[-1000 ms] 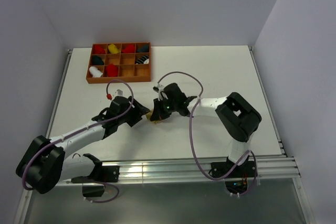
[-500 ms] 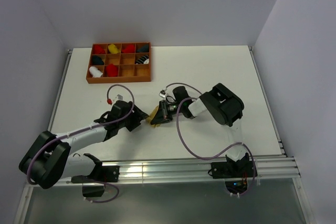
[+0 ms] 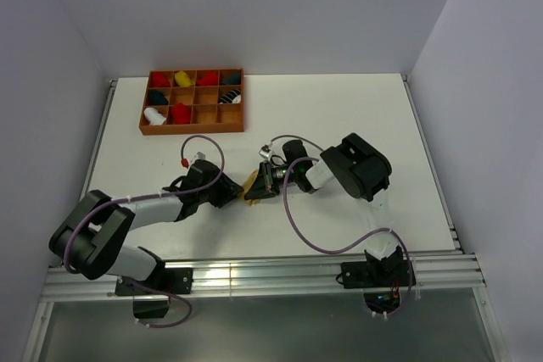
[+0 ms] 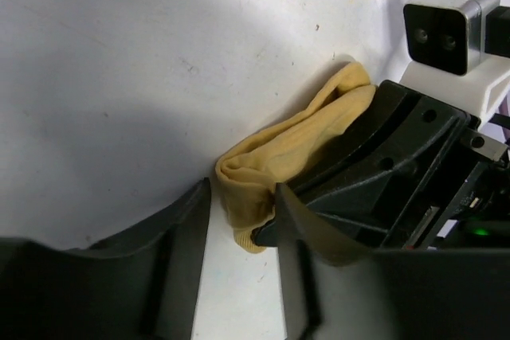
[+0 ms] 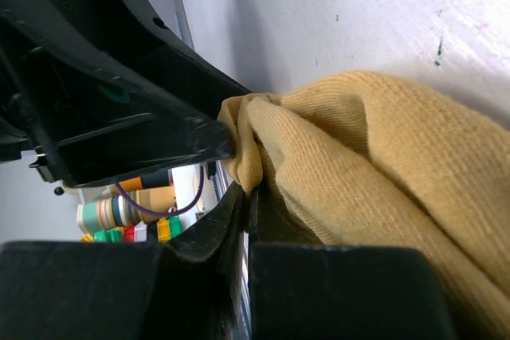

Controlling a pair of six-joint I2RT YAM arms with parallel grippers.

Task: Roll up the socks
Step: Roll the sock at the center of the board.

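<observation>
A tan-yellow sock (image 3: 250,185) lies bunched on the white table between my two grippers. My right gripper (image 3: 258,186) comes in low from the right and is shut on it; in the right wrist view its fingers (image 5: 239,220) pinch a fold of the knit fabric (image 5: 382,157). My left gripper (image 3: 232,193) reaches in from the left. In the left wrist view the sock's folded end (image 4: 255,177) sits between its fingers (image 4: 296,220), which stand apart; the right one touches the fabric, and a thin strip of table shows beside the left one.
A brown wooden compartment tray (image 3: 192,130) stands at the back left, with several rolled socks in red, yellow, dark and white in its cells. The right wrist camera housing (image 4: 450,25) hangs close above the sock. Purple cables (image 3: 293,209) loop over the table near both arms.
The left gripper has dropped lower beside the sock and narrowed its jaws round the folded end. The right arm has folded down low, still holding the sock.
</observation>
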